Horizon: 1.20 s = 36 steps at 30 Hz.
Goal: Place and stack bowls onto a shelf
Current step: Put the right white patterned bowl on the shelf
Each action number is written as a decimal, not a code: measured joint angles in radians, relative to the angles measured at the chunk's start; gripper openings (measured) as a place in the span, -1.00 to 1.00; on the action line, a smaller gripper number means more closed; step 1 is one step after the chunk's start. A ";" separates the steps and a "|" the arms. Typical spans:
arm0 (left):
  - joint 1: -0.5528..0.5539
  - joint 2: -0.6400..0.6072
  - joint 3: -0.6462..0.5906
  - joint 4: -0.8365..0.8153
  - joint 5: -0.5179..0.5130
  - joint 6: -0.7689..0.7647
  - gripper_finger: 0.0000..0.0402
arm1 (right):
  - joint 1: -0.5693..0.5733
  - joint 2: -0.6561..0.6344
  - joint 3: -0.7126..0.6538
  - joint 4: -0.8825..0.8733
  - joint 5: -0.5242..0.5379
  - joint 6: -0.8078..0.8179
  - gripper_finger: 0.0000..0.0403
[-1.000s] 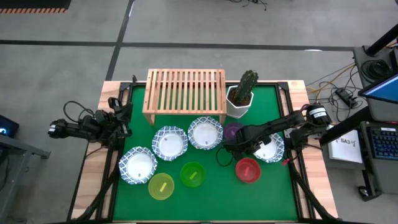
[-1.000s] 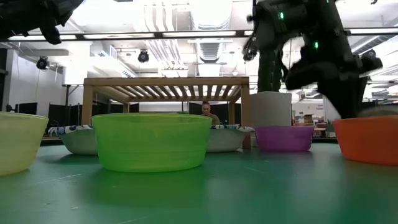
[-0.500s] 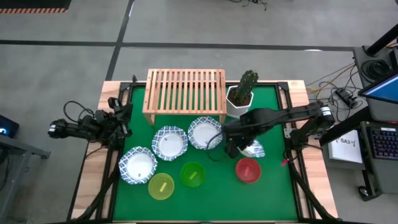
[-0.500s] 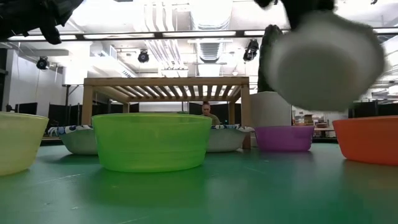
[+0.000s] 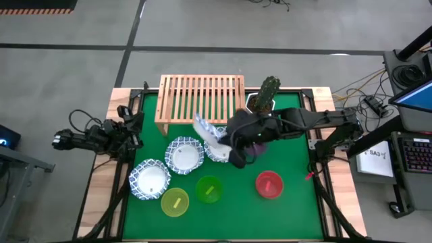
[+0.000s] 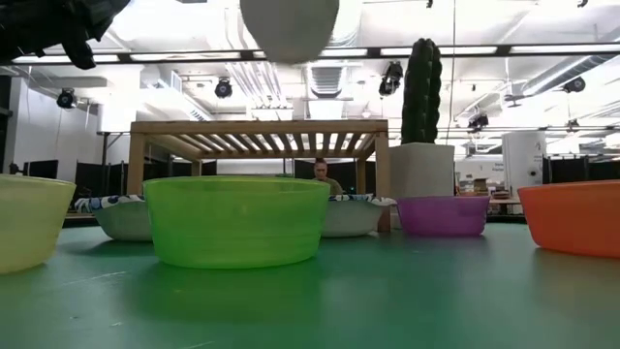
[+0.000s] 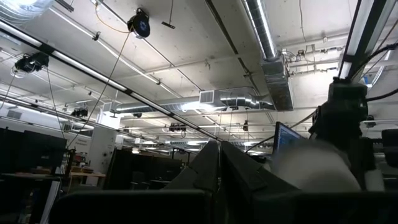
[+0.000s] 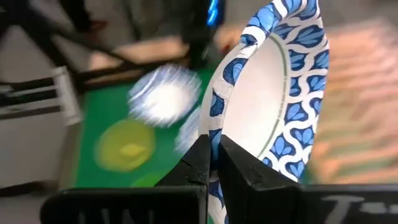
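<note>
- The right gripper (image 8: 211, 163) is pinched on the rim of a white bowl with a blue pattern (image 8: 273, 106); the thin rim gives the fingers their only purchase, so the bowl hangs tilted on edge rather than level.
- In the high view that held bowl (image 5: 206, 129) sits in the air by the front edge of the wooden shelf (image 5: 200, 98), above the near white bowls; the low view shows its pale underside (image 6: 289, 27) well above the shelf top, which I judge leaves room to clear the front rail.
- The slatted top looks bare, with open room across its width; the cactus pot (image 5: 260, 108) stands just beside the shelf's right end, so a swing that way risks a knock.
- On the green mat (image 5: 297, 202) wait three more patterned bowls (image 5: 184, 155), plus green (image 5: 208, 189), yellow (image 5: 175, 202) and red (image 5: 269, 185) ones; a purple bowl (image 6: 443, 214) shows in the low view.
- The left gripper (image 5: 128, 131) waits at the table's left edge, clear of the bowls; its fingers are closed.
- The tilt needs levelling before release; otherwise the bowl may slide off the slats.
</note>
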 joint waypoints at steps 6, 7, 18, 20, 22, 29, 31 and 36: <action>0.000 0.000 0.000 -0.001 0.000 0.023 -1.00 | -0.054 0.044 0.006 0.074 0.189 -0.323 -0.94; 0.000 0.000 0.000 -0.002 0.000 0.028 -1.00 | -0.072 0.058 0.006 0.073 0.192 -0.352 -0.94; 0.000 0.000 0.000 -0.006 -0.091 0.043 -1.00 | -0.232 0.218 0.030 -0.030 0.333 -0.485 -0.94; 0.000 0.000 0.000 -0.006 -0.093 0.051 -1.00 | -0.245 0.240 0.041 -0.090 0.366 -0.487 -0.94; 0.000 0.000 0.000 -0.007 -0.097 0.052 -1.00 | -0.255 0.259 0.048 -0.134 0.369 -0.481 -0.94; 0.000 0.000 0.000 -0.007 -0.102 0.052 -1.00 | -0.257 0.289 0.056 -0.187 0.369 -0.473 -0.94; 0.000 0.000 0.000 -0.007 -0.102 0.052 -1.00 | -0.257 0.289 0.056 -0.187 0.370 -0.472 -0.94; 0.000 0.000 0.000 -0.007 -0.102 0.052 -1.00 | -0.257 0.289 0.054 -0.197 0.370 -0.435 -0.92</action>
